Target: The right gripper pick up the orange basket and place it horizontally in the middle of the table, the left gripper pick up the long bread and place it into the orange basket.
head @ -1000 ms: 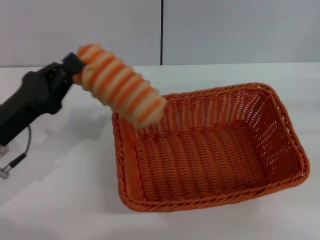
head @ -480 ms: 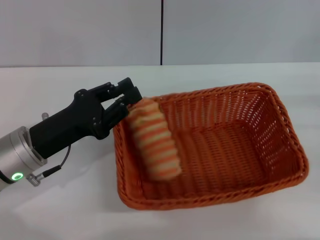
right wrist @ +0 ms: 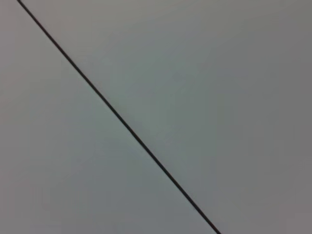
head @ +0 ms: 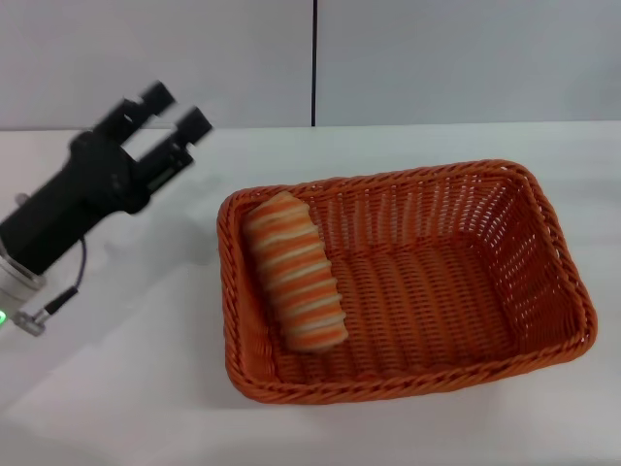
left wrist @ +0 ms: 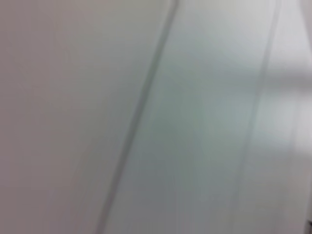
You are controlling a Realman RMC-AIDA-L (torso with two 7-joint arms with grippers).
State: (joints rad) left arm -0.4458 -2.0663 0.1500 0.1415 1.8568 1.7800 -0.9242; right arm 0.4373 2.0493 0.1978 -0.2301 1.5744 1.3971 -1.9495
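Observation:
The orange basket (head: 543, 243) lies lengthwise across the middle of the white table (head: 116, 388) in the head view. Inside it, against its left wall, rests the long bread (head: 294, 272), striped orange and cream, one end leaning up toward the rim. My left gripper (head: 173, 109) hovers open above the table, up and to the left of the basket, holding nothing. The right gripper is out of view. Both wrist views show only blank wall.
A thin cable (head: 60, 299) trails from the left arm near the table's left edge. A grey wall with a dark vertical seam (head: 314, 63) stands behind the table.
The left gripper let go of the bread inside the basket, opened, and pulled back up and to the left. The bread settled against the basket's left wall.

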